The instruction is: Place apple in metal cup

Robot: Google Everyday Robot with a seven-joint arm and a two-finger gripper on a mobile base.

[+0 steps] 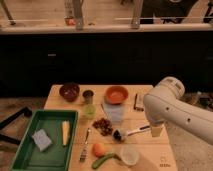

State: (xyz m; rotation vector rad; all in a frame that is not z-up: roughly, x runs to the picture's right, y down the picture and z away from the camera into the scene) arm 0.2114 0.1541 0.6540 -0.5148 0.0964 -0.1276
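Observation:
The apple point(98, 149) is small, round and orange-red, and sits near the table's front edge. A curved green vegetable point(105, 160) lies just in front of it and a clear whitish cup point(129, 155) stands to its right. The metal cup point(88, 96) is small, grey and upright at the back of the table, between a dark brown bowl point(69, 91) and an orange bowl point(116, 94). My white arm point(175, 107) reaches in from the right. My gripper point(156, 131) hangs below it over the table's right side, well away from the apple and the cup.
A translucent green cup point(89, 111) stands just in front of the metal cup. Dark grapes point(104, 126), a white-handled utensil point(131, 132), a fork point(85, 145), a pale packet point(115, 112) and a dark bar point(139, 101) lie mid-table. A green tray point(30, 155) holds a sponge and a yellow item.

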